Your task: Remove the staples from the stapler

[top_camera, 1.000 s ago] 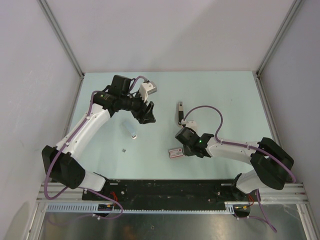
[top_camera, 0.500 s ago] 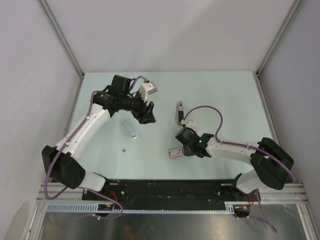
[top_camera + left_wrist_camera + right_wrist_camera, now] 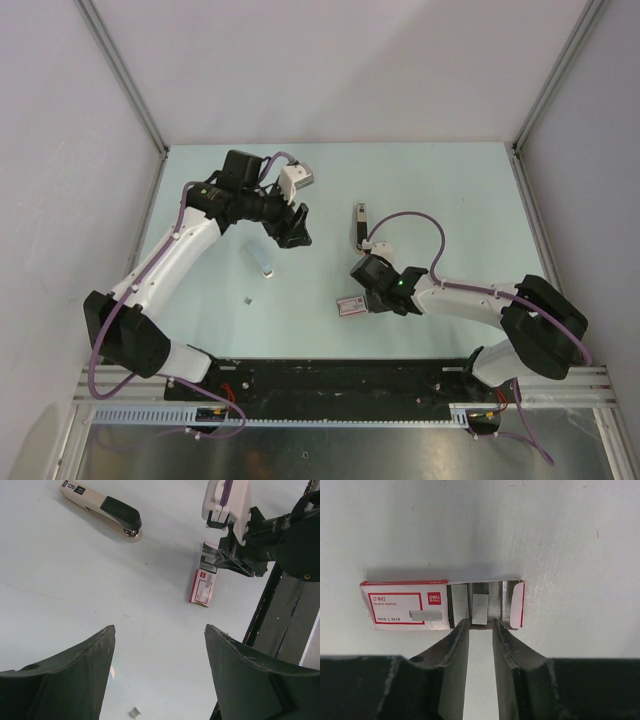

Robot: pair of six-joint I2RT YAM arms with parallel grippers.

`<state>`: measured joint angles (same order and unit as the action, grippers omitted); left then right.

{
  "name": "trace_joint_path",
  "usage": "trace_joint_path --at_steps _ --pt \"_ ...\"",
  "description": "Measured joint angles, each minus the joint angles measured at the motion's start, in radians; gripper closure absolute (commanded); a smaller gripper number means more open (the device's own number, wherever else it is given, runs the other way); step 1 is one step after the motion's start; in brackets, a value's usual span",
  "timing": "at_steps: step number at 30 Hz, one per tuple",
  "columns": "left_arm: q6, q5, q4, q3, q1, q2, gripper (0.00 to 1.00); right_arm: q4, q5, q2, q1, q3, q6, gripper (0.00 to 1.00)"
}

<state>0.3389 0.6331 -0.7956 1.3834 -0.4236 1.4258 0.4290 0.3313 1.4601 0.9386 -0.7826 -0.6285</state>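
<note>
The stapler (image 3: 360,224) lies on the table at mid-right, closed, beyond the right arm; in the left wrist view (image 3: 102,510) it shows beige with a black end. My right gripper (image 3: 480,622) is low over the open pink-labelled staple box (image 3: 405,607), its fingers narrowly apart, and a short strip of staples (image 3: 480,609) lies in the box just ahead of the tips. My left gripper (image 3: 159,630) is wide open and empty, held above the table left of the stapler (image 3: 292,232).
A pale grey strip (image 3: 262,257) and a tiny staple bit (image 3: 248,299) lie on the table under the left arm; the bit also shows in the left wrist view (image 3: 135,712). The table's black front rail (image 3: 340,378) runs in front of the box.
</note>
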Motion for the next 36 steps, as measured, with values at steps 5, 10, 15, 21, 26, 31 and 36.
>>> trace_joint_path --at_steps 5,10,15,21,26,31,36 --pt "-0.001 0.0 0.0 0.0 -0.001 0.0 0.23 0.0 0.0 0.0 0.0 0.0 0.0 0.7" --pt "0.0 0.001 0.0 0.0 -0.002 0.0 0.23 0.0 -0.003 -0.027 -0.006 0.003 0.002 0.71" --pt "0.013 -0.014 0.005 -0.01 -0.023 0.0 0.26 -0.004 -0.037 -0.154 -0.089 0.006 0.017 0.77" --pt "0.089 -0.088 0.007 -0.086 -0.132 0.041 0.3 -0.027 -0.15 -0.202 -0.275 0.012 0.036 0.83" --pt "0.145 -0.153 0.008 -0.116 -0.2 0.158 0.32 -0.072 -0.309 -0.177 -0.383 0.072 0.037 0.84" --pt "0.185 -0.212 0.019 -0.137 -0.26 0.245 0.32 -0.13 -0.461 -0.162 -0.453 0.169 0.018 0.83" --pt "0.196 -0.249 0.06 -0.14 -0.312 0.297 0.33 -0.22 -0.591 -0.147 -0.491 0.246 -0.029 0.82"
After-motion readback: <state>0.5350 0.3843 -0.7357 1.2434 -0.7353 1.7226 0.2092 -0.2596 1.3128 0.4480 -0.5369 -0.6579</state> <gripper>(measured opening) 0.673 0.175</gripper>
